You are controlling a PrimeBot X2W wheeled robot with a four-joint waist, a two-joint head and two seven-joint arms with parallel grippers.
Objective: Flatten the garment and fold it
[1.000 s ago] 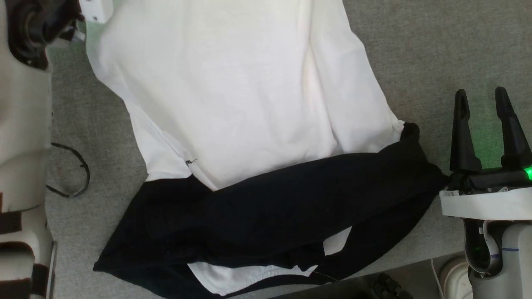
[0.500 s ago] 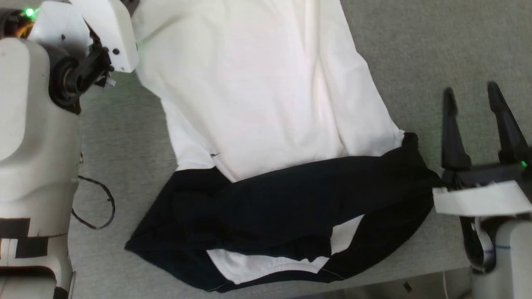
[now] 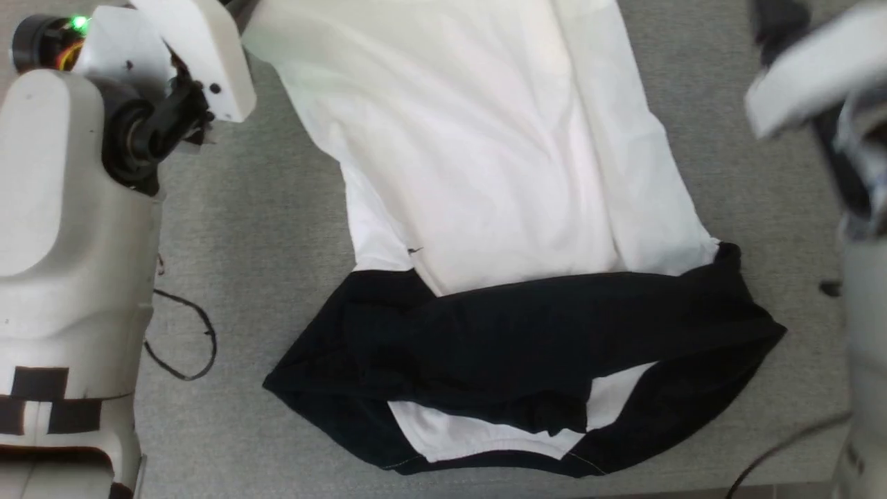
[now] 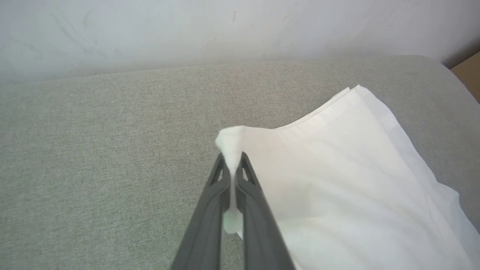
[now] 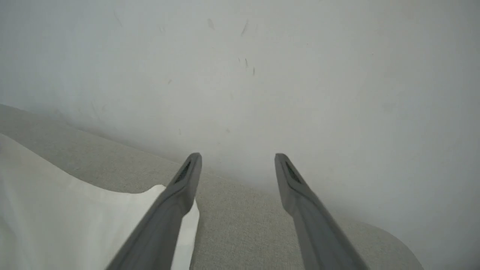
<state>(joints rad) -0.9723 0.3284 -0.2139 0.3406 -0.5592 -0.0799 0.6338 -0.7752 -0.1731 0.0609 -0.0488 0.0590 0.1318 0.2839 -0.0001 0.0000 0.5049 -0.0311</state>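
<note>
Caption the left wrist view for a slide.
Left gripper shut on a white corner of the garment, grey surface beneath.
</note>
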